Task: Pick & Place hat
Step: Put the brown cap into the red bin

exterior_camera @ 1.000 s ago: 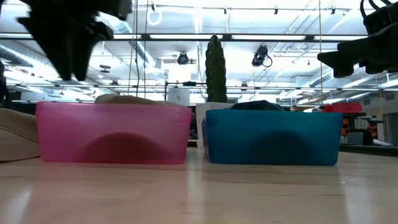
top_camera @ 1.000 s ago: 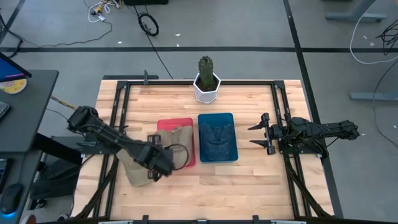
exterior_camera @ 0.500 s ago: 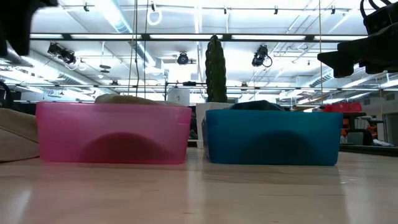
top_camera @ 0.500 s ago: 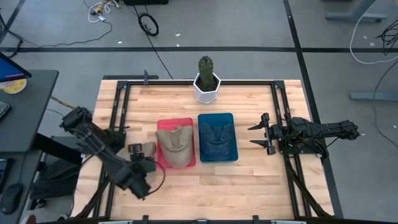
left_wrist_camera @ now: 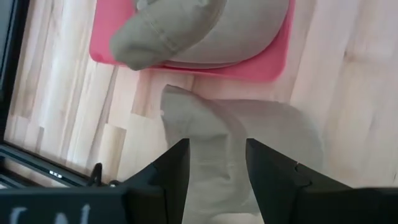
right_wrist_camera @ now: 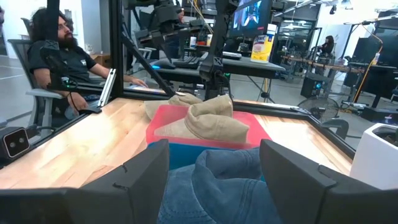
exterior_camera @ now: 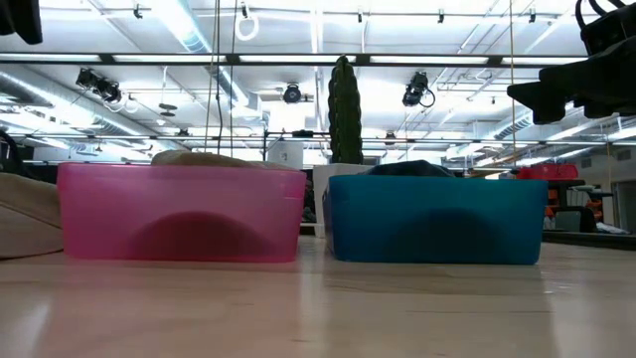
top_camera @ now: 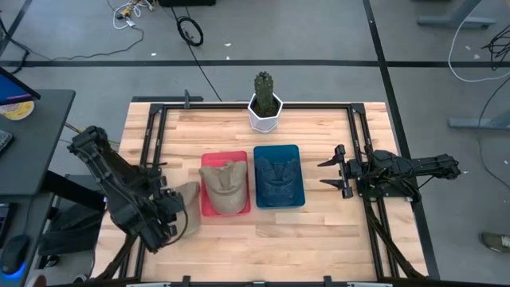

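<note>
Hat (left_wrist_camera: 249,149) lies under left gripper (left_wrist_camera: 216,163).

Past my spread fingers (right_wrist_camera: 143,177): denim hat (right_wrist_camera: 214,186), tan cap (right_wrist_camera: 214,123) in the pink bin (right_wrist_camera: 163,127), a seated person (right_wrist_camera: 62,59).

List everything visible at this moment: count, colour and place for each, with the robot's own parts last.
Bins: 2; pink bin left of centre, blue bin just to its right.
Tan hats: 2; one tan hat in the pink bin, a second tan hat on the table left of that bin.
Dark blue hat: 1, in the blue bin.
Cactus: 1, green, in a white pot, table's far edge.
People: at least 2, one seated beyond the table, another in the background.
Left gripper: dark, open, above the loose tan hat.
Right gripper: dark, open, at the table's right.
</note>
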